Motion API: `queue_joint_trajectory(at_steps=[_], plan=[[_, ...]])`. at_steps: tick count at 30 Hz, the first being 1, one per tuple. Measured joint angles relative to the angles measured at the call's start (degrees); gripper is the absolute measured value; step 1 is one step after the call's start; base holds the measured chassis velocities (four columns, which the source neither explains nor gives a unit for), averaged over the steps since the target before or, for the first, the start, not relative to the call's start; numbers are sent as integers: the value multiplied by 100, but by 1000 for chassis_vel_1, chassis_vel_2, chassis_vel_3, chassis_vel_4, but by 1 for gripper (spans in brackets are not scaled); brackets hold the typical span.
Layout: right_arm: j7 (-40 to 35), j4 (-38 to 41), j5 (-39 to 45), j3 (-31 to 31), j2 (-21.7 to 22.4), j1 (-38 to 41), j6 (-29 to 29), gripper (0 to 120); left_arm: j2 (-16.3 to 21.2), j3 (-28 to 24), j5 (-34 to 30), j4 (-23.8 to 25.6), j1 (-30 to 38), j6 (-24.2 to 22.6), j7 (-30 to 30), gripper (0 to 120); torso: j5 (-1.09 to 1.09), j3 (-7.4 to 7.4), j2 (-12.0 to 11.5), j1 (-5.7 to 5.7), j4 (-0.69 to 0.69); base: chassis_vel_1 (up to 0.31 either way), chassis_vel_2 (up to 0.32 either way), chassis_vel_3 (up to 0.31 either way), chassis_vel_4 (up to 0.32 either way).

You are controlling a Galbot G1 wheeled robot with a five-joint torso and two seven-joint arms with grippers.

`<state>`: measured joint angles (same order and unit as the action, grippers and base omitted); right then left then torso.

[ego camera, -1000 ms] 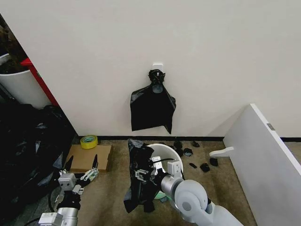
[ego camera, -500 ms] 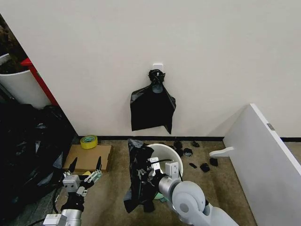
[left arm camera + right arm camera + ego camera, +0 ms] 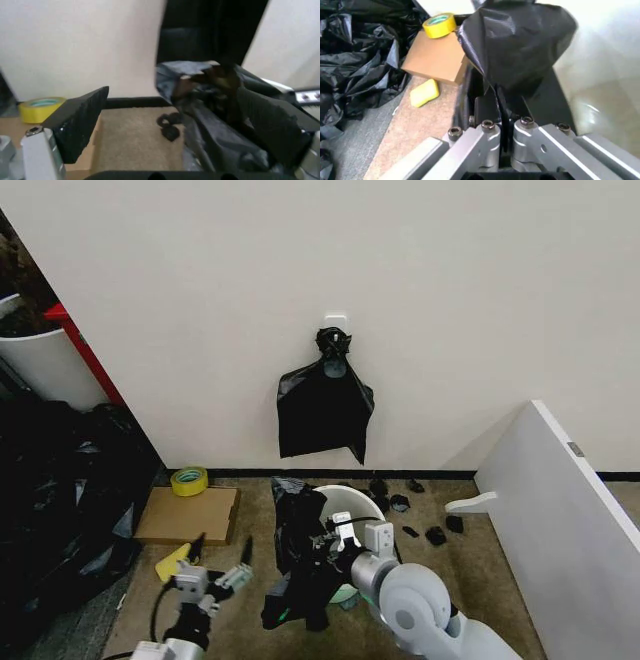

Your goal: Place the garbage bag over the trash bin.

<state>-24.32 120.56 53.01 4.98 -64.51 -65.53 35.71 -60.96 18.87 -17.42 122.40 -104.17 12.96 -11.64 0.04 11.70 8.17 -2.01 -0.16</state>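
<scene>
Hanging lengthwise from the right gripper, the garbage bag sits at the lower centre of the head view, its long axis running top to bottom of the frame and its lower end near the carpet. The right jaws are pinched shut on the bag's upper edge, as the right wrist view shows with the black film bunched just beyond the fingers. The trash bin stands immediately to the right of the bag in the head view, its near rim touching or just behind the plastic; I cannot tell which. The left gripper is at the lower left, jaws spread wide and holding nothing, with the bag lying to its right across a strip of bare carpet. In the left wrist view the bag fills the right half, ahead of the open left jaws. I'd judge the free side of the mouth is what that left arm must reach.
</scene>
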Motion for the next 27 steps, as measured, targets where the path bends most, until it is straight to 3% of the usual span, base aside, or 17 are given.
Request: queue_joint_trajectory(at_steps=[8,20,27], plan=[[-6,-21,174,-210,129,28,-22,0,414,-231,-35,-26,593,-716,-323,100,0,0,0,0,1,0,0,0,0],[-11,-23,227,-342,266,-38,-35,0,786,-458,-1160,-179,1737,-1693,-605,100,-1,0,0,0,1,0,0,0,0],[-23,-15,224,-392,271,-75,-35,0,869,-850,-1871,-248,2345,-2304,-733,100,-1,0,0,0,0,0,0,0,0]])
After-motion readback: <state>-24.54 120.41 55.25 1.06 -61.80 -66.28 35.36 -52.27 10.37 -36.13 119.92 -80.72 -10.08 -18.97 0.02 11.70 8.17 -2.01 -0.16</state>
